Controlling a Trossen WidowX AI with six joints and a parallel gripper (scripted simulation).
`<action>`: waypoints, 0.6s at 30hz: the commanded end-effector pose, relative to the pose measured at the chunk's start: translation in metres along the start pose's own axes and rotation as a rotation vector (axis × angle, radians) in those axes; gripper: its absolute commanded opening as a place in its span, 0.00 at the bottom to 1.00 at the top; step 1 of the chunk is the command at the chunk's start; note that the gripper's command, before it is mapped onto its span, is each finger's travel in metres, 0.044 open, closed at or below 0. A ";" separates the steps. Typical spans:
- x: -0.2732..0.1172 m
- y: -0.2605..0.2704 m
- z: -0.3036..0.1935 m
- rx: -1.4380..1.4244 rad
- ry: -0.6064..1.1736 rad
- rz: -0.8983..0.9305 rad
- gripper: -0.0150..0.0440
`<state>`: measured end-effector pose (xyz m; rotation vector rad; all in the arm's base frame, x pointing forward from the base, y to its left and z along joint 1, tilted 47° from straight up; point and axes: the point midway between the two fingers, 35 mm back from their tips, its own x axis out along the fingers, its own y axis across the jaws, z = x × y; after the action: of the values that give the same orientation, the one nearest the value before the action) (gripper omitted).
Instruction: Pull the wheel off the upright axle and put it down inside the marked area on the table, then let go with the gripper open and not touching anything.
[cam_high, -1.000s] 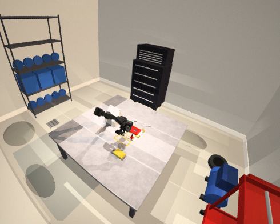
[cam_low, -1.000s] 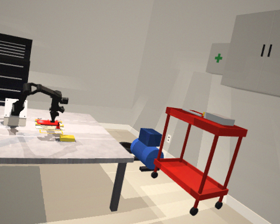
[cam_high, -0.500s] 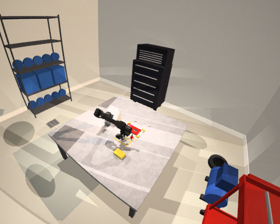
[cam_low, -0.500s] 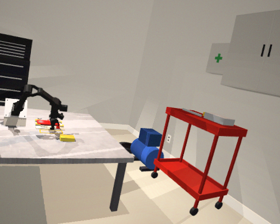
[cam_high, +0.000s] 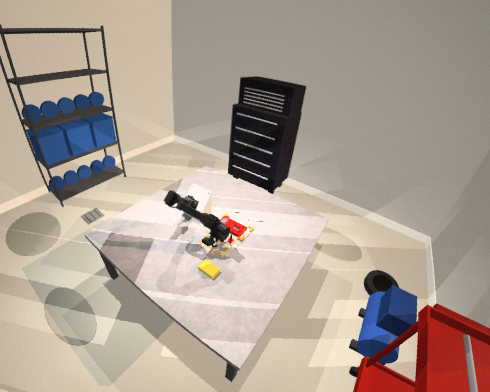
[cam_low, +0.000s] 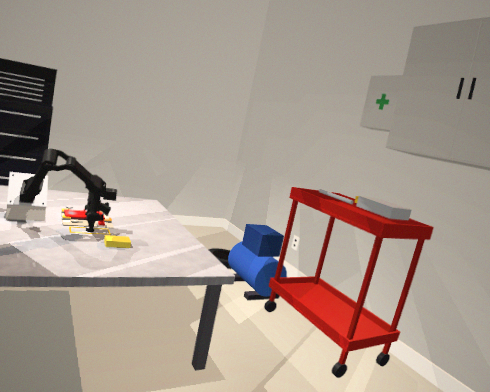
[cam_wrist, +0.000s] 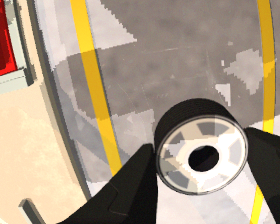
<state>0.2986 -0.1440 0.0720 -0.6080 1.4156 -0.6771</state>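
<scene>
Gripper (cam_wrist: 203, 178) is clenched on the wheel (cam_wrist: 201, 155), low over the table inside the yellow-outlined marked area (cam_wrist: 94, 91). Removal from the axle looks done; touchdown, release and retreat remain. Wheel: round, dark tyre, pale spoked hub with a dark bore. Beneath lies mottled grey table (cam_wrist: 163, 41); the red fixture (cam_wrist: 8, 41) sits off to one side.

Yellow block (cam_high: 209, 269): on the table (cam_high: 260, 310), just in front of the pincer.
Black cabinet (cam_high: 265, 132): on the floor behind the pincer, beyond the table.
Shelf (cam_high: 62, 112): far left of the pincer, holding blue boxes and discs.
Red cart (cam_low: 352, 265): well right of the pincer.
Blue tank (cam_low: 256, 262): beside the cart.
</scene>
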 end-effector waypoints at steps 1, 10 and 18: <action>0.000 0.000 0.000 0.000 0.000 0.000 0.57; -0.034 0.001 0.002 -0.002 0.002 0.006 0.76; -0.052 0.004 0.000 -0.009 0.001 0.012 0.81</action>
<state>0.2984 -0.1036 0.1056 -0.6063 1.4206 -0.6633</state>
